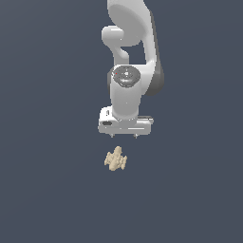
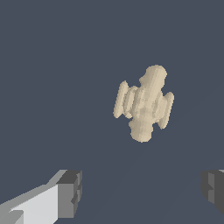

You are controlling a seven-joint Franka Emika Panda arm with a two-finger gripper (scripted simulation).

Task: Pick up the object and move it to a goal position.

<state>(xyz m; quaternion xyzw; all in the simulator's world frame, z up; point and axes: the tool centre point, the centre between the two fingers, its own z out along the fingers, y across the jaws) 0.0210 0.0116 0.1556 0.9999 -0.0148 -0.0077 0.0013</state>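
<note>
The object (image 1: 116,159) is a small beige-tan knobbly thing with ridged edges, lying on the dark grey floor. In the wrist view the object (image 2: 144,103) lies ahead of the fingers, apart from them. My white gripper (image 1: 123,135) hangs just above and slightly behind the object, pointing down. Its fingers are spread wide and empty: one dark pad (image 2: 71,194) and the other pad (image 2: 213,189) show at opposite edges of the wrist view, with the gripper (image 2: 142,192) midway between them holding nothing.
The white arm (image 1: 130,57) rises behind the gripper. The dark grey floor (image 1: 52,190) spreads all around with no other objects in view.
</note>
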